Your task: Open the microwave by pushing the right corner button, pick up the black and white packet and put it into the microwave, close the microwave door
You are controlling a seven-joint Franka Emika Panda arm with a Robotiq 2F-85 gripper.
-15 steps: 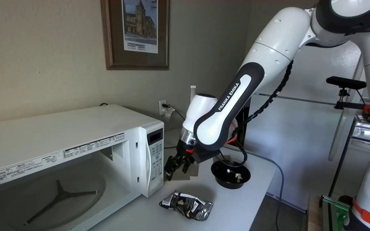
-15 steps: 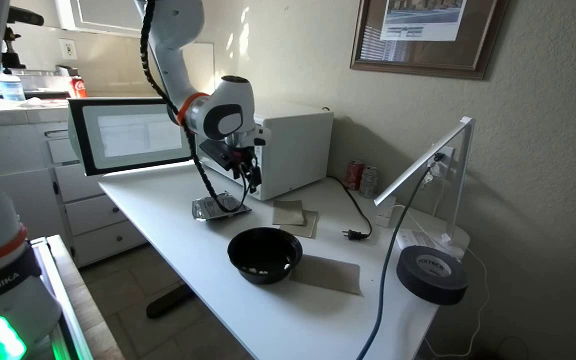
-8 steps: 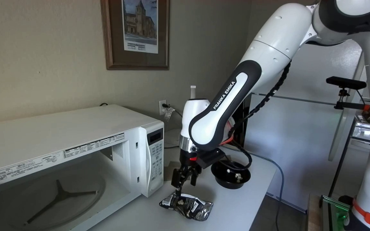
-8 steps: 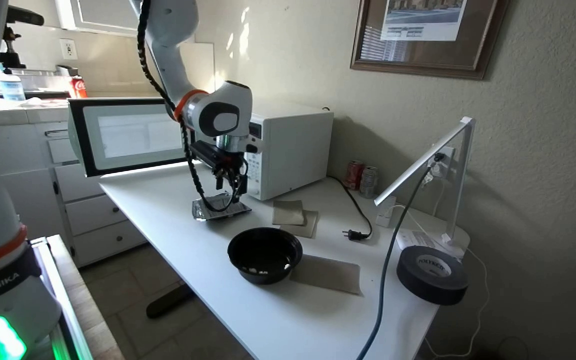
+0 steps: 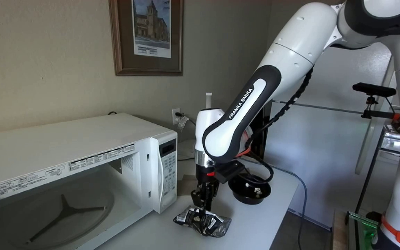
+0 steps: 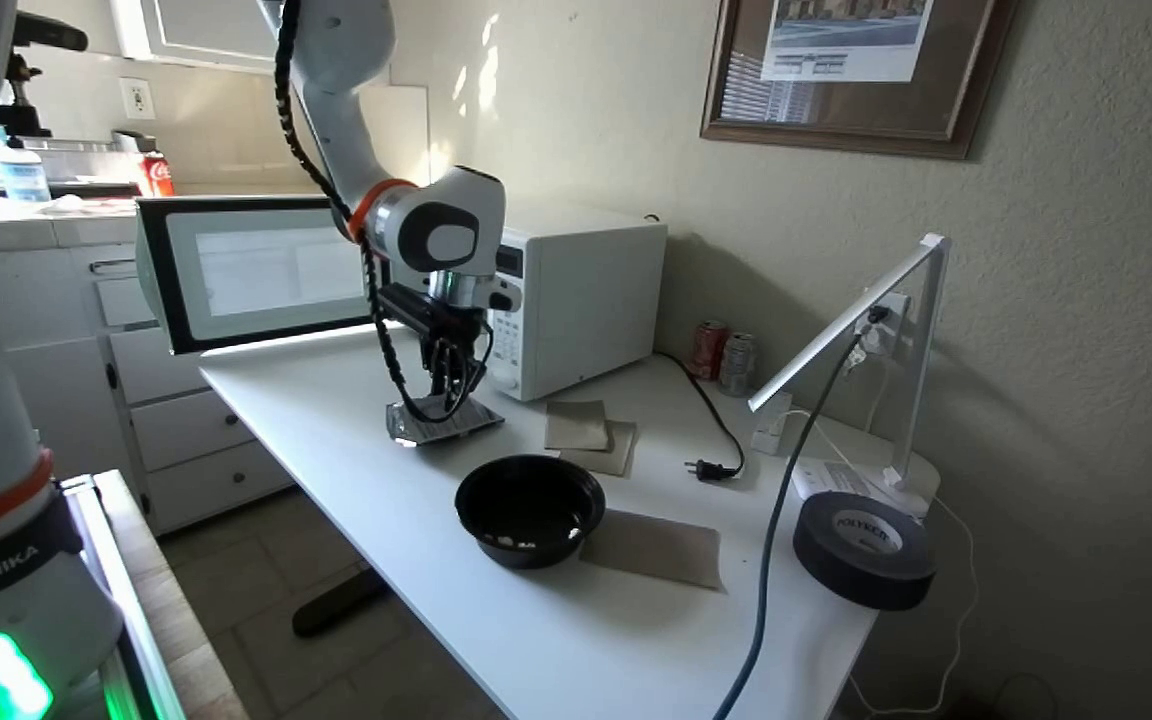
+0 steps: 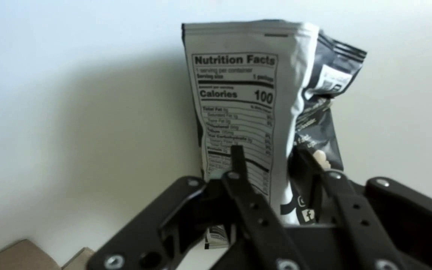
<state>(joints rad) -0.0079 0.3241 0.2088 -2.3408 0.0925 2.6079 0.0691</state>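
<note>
The black and white packet is carried by the bench and is placed directly beneath the end effector in both exterior views. To the packet's left in an exterior view, the microwave door is swung wide open, its right part overlapped by the arm. Also to the packet's left, the microwave is cut off by the frame edge in an exterior view; on the keypad panel, the part of it nearest the packet, the lowest details are too faint to be made out. At the packet itself, the fingers are set close on either side of its middle, which is between them: one is placed against the printed white face, the other against the dark side. By the end effector most of the packet's lower part is hidden in the wrist view, with a small end seen below, and the smaller label lines are too blurred to be read. To the packet's right in an exterior view, the black bowl is crossed by a black cable, so part of its rim is covered.
</note>
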